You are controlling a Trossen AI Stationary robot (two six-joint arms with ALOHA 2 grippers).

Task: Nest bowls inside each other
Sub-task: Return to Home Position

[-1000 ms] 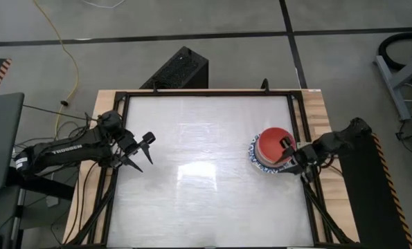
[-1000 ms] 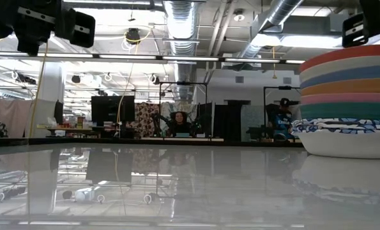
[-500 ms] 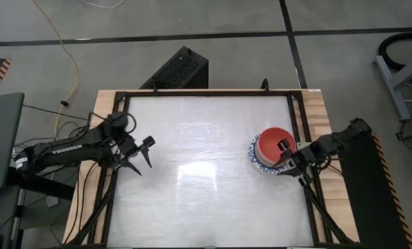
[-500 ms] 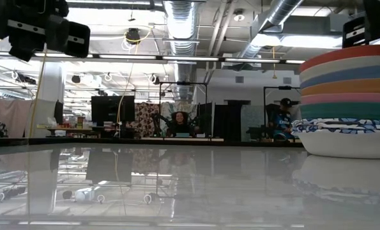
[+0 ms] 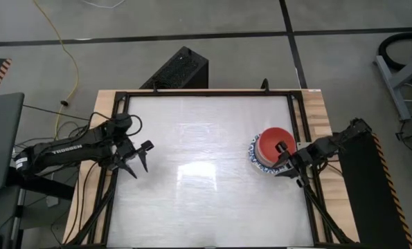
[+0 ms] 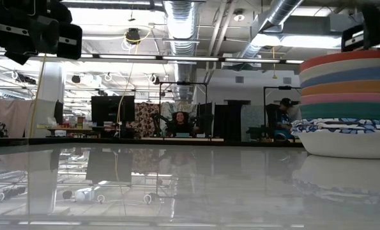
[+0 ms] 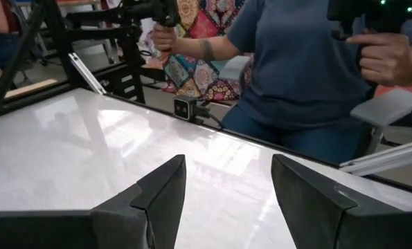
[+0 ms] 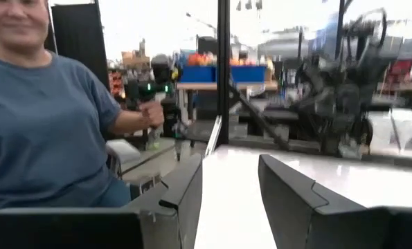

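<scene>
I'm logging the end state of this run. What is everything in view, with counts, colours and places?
Bowl stack: one, on the table's right side; from the top red, cream, blue, orange, pink, green, then white with a blue-patterned rim at the bottom; how many patterned ones cannot be told.
Table: one, white top, dark frame.
Black box: one, on the floor beyond the table's far edge.
People: several, one in a blue shirt, seated beyond the table, gripping dark handles.
Left gripper: open, empty, over the table's left side.
Right gripper: open, empty, beside the stack near the table's right edge.
</scene>
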